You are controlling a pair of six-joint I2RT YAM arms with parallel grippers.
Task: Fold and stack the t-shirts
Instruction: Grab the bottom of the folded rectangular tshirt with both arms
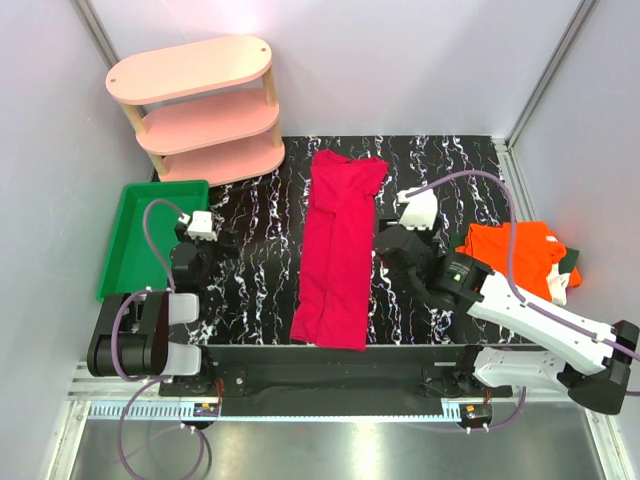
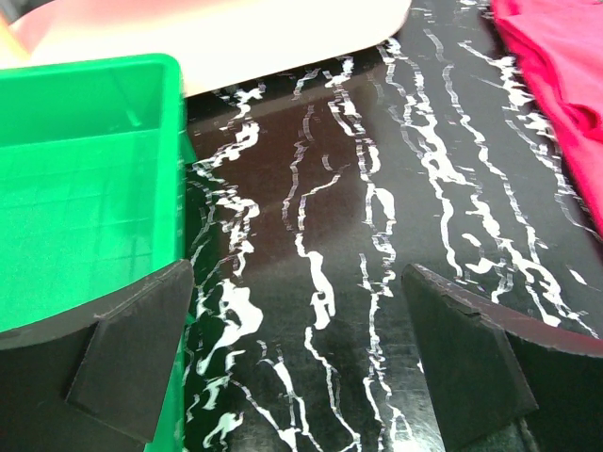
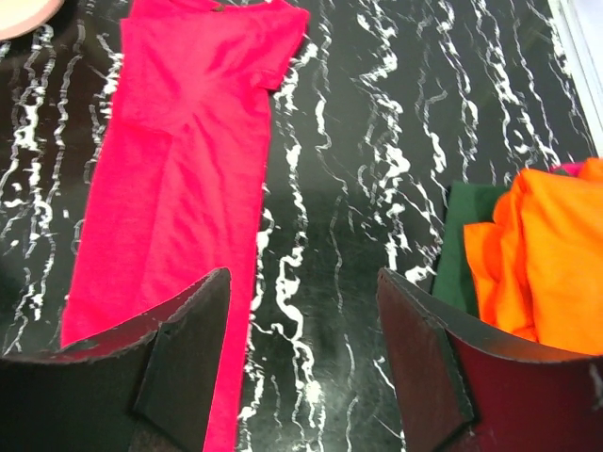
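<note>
1. Both my pincers were empty. My right pincer had its jaws partly open over bare table, just right of the crimson shirt. My left pincer was wide open, near the green tray on the left, well apart from any cloth.
2. The crimson shirt lay mid-table as a long narrow strip running near to far, sides apparently already folded in. Its near hem sat at the table's near edge.
3. The orange shirt was heaped at the right edge on top of the dark green shirt, both crumpled, not folded yet.
4. Handling-wise, my guess: thin, light, totally limp cloth. It won't hold a shape, it'll sag from wherever it's pinched, and it'll probably slide on that glossy top.
5. So I'd take the crimson one by an end, one pincer at each corner of the near hem, grabbing all the layers, then carry it over toward the collar end to halve it.
6. Risk I saw: pinch only the top layer and the side folds fall open.
</note>
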